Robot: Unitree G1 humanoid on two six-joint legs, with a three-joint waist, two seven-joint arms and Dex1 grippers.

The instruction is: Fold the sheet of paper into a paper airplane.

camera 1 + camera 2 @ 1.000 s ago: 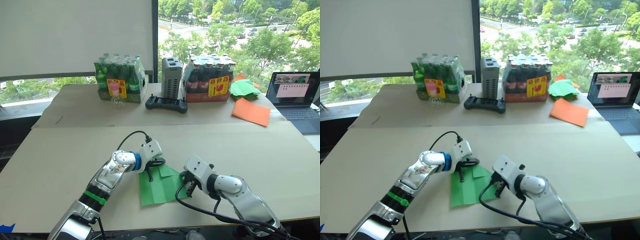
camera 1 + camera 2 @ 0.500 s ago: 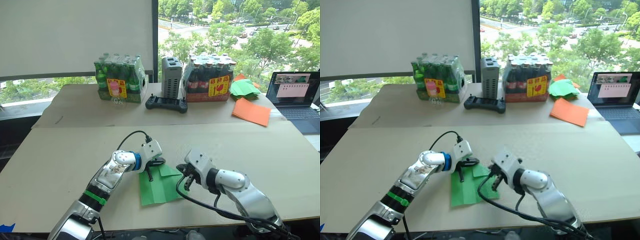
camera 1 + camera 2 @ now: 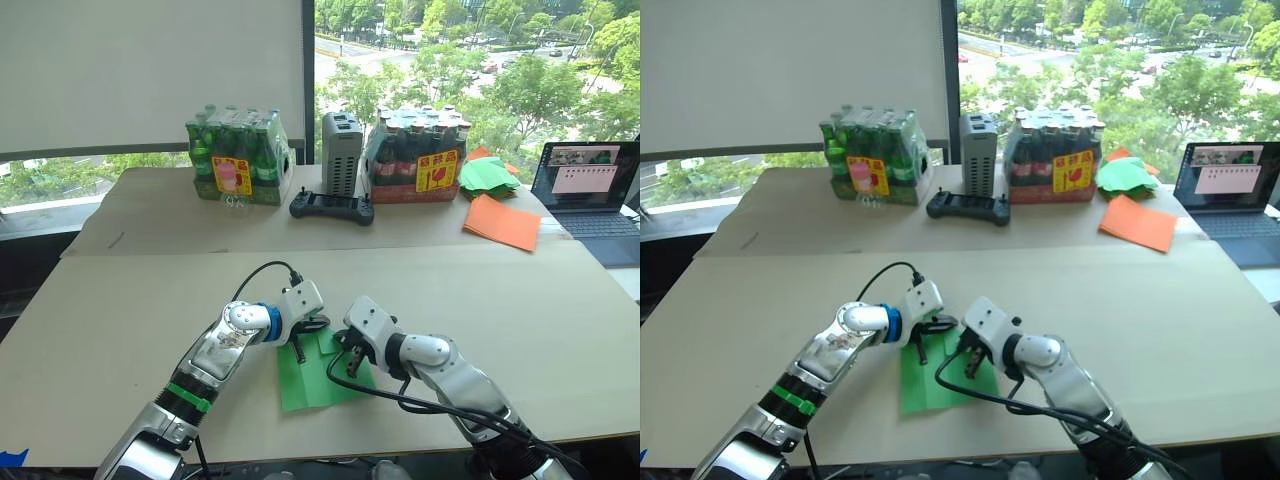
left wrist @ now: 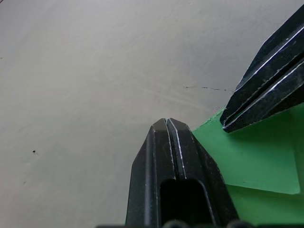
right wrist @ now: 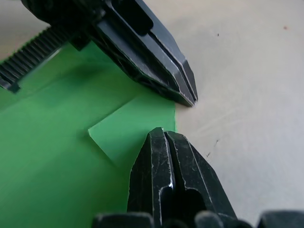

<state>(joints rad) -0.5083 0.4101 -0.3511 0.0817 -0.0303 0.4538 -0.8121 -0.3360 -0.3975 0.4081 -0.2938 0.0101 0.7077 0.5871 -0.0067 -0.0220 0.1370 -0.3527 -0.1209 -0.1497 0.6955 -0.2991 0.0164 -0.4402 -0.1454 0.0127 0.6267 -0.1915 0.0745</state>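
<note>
While resting on sheet of paper on table, left gripper clenched; right gripper clenched too, tips on folded corner flap.

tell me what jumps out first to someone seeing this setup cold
The thin bright green sheet of paper lying on the near tan table, one corner folded over, draws the eye first. Both black two-fingered grippers meet at its far edge, the left gripper and right gripper shut, tips on the paper. At the table's back stand two shrink-wrapped bottle packs, with orange sheets to the right.
</note>
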